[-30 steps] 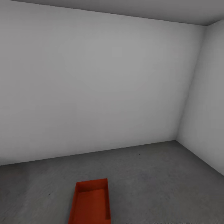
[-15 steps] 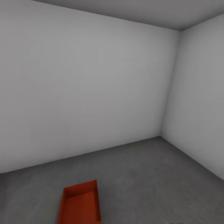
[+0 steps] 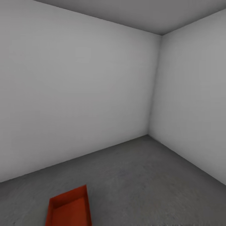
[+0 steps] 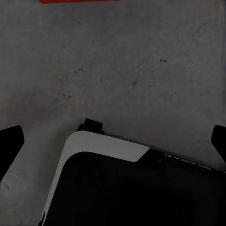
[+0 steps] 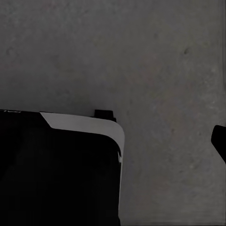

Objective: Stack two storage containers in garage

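Swung right past the bin (image 3: 68, 211) on the garage floor (image 3: 147, 179); left gripper (image 4: 113, 141) spread empty, right's fingers unreadable; best turned fully before fetching the second.

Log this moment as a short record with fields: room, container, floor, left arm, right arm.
room: bare, white-grey walls meeting at a corner, grey ceiling
container: one orange-red storage container, open-topped, nothing inside, standing on the floor, cut off by the head view's lower edge
floor: dark grey concrete-like floor
left arm: left gripper over the floor, jaws wide apart, holding nothing
right arm: right gripper over the floor, one fingertip showing, nothing held
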Robot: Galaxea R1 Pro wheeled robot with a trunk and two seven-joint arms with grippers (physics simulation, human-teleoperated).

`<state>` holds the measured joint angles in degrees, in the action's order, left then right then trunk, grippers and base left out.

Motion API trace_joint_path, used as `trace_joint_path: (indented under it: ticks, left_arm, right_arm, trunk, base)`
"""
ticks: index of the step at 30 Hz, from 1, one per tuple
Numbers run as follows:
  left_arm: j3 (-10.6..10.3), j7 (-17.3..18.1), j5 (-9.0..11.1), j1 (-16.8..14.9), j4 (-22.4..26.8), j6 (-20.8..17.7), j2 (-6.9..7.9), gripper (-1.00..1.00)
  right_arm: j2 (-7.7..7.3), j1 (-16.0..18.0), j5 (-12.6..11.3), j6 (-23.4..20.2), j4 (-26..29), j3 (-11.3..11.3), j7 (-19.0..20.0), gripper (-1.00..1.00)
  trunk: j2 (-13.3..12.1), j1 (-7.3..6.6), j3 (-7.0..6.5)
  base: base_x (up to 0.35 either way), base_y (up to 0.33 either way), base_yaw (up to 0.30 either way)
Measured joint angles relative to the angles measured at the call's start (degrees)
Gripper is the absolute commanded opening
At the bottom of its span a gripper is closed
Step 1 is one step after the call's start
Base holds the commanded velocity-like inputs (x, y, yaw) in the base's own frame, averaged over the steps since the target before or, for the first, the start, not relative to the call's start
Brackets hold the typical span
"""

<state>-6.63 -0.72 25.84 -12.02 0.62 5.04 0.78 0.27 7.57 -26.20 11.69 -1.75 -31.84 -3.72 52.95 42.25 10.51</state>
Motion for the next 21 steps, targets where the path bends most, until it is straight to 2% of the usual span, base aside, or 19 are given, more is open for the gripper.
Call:
trace_joint_path:
  ticks: [21]
  left_arm:
    - [-0.08,0.0,0.0,0.0,0.0,0.0,0.0,1.0]
  right_arm:
    - [-0.04,0.01,0.54,-0.2,0.0,-0.11,0.11,1.0]
  trunk:
    - [0.0,0.0,0.0]
  base:
    - [0.0,0.0,-0.293]
